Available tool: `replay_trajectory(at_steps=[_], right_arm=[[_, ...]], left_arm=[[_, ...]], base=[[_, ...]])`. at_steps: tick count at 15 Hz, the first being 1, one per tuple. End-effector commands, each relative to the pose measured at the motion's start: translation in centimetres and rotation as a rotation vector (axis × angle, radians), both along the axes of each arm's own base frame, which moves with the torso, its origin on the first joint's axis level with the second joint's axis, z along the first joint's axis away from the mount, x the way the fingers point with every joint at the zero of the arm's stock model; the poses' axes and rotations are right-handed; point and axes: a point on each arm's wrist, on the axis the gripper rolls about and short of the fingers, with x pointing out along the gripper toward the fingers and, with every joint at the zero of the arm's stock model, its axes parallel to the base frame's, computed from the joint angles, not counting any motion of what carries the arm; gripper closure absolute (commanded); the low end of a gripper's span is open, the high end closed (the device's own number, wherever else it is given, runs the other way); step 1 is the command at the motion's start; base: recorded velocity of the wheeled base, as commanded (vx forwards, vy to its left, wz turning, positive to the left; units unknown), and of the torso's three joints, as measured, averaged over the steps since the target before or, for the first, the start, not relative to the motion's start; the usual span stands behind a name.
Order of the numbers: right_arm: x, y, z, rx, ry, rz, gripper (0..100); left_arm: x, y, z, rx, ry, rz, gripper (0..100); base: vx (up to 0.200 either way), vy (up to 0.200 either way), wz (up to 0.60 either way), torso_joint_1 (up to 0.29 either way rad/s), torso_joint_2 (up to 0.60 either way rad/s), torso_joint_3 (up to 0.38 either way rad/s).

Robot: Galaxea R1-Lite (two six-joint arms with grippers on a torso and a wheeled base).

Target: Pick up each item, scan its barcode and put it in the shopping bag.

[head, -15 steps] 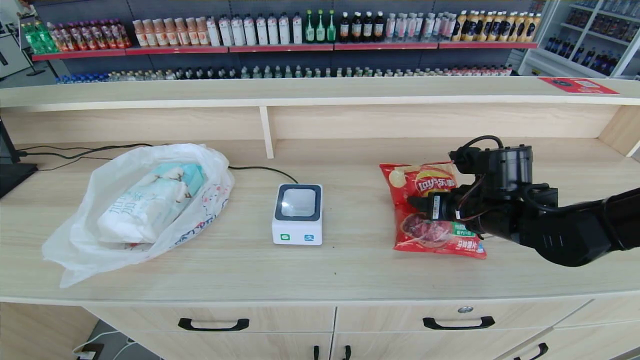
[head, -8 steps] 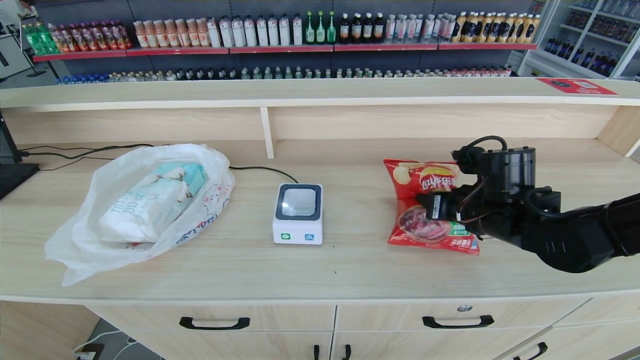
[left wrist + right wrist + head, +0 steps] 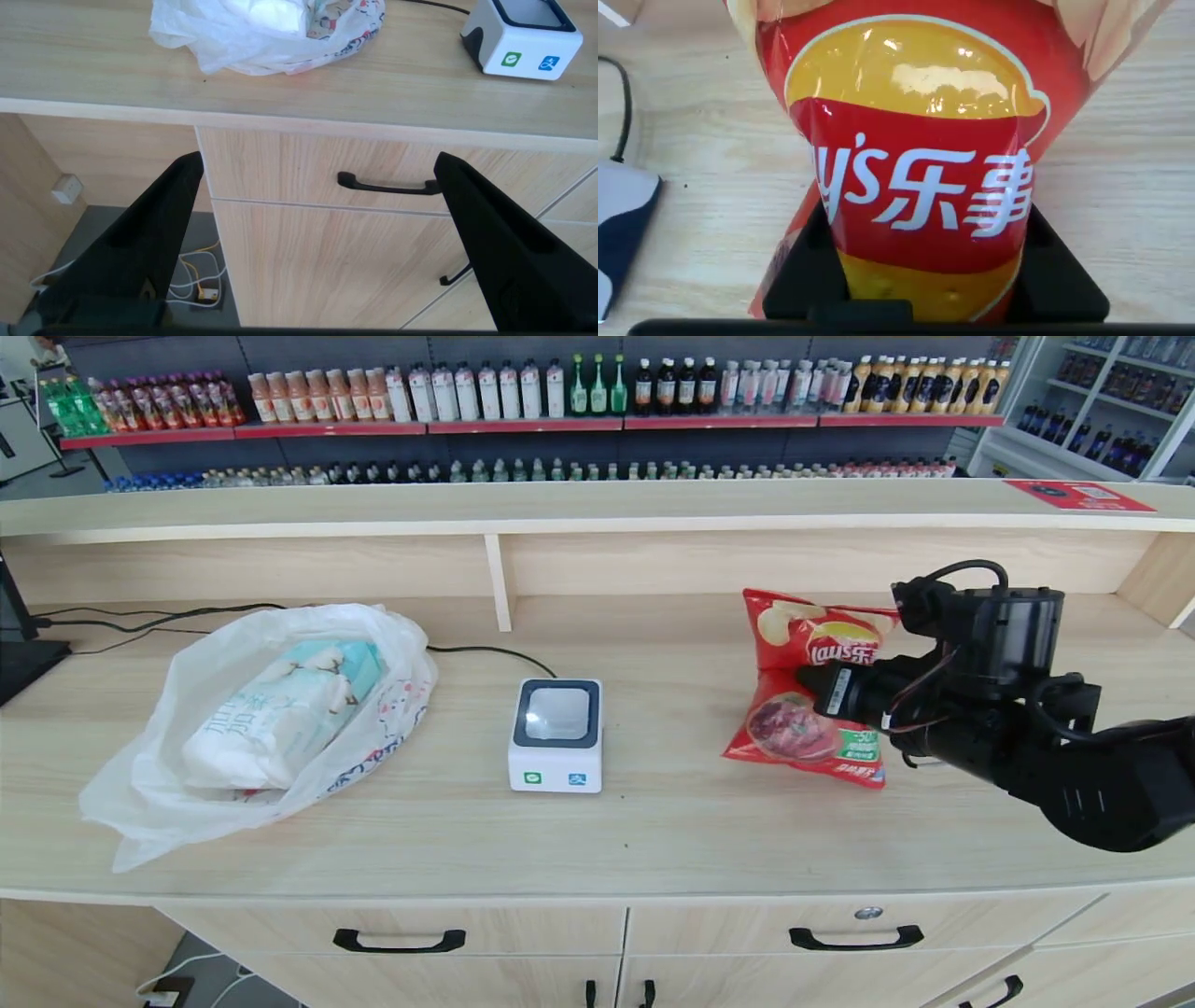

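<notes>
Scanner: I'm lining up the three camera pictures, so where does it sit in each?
Head view: scanner on the counter, between shopping bag and chips bag.
Left wrist view: scanner beside the shopping bag.
Right wrist view: scanner partly cut off, beside the chips bag.
Shared landmark: the wooden counter.

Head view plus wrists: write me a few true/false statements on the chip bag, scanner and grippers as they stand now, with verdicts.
1. The right gripper is shut on the chip bag. True.
2. The chip bag lies flat on the counter. False: it is tilted up in the gripper's grasp, with its top end raised.
3. The shopping bag holds a white pack. True.
4. The left gripper is shut on an item. False: it is open and empty, low in front of the drawers.
5. The chip bag is held over the scanner. False: it is off to the scanner's right, apart from it.
</notes>
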Motion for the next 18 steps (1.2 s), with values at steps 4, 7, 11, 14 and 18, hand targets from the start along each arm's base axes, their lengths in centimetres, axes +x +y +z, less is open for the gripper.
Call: replay_trajectory(at_steps=[4,7,11,14,18], right_arm=[[-4.3,-0.3,4.3,0.151,-0.158,0.028,100],[-7.8,0.7,5.3,0.181,-0.192,0.110,100],[-14.2,2.3,5.8,0.267,-0.228,0.298,100],[-17.8,0.6,3.6,0.228,-0.197,0.339,100],[-19.5,-0.5,4.7,0.278,-0.271,0.370,100]], left_arm=[[0.0,0.0,0.0,-0.001,0.000,0.001,0],[0.0,0.0,0.0,-0.001,0.001,0.000,0],[0.0,0.0,0.0,-0.001,0.000,0.001,0],[0.0,0.0,0.0,-0.001,0.001,0.000,0],[0.0,0.0,0.0,-0.001,0.001,0.001,0]], base=[[0.000,0.000,0.00,0.000,0.00,0.000],[0.000,0.000,0.00,0.000,0.00,0.000],[0.000,0.000,0.00,0.000,0.00,0.000],[0.000,0.000,0.00,0.000,0.00,0.000],[0.000,0.000,0.00,0.000,0.00,0.000]])
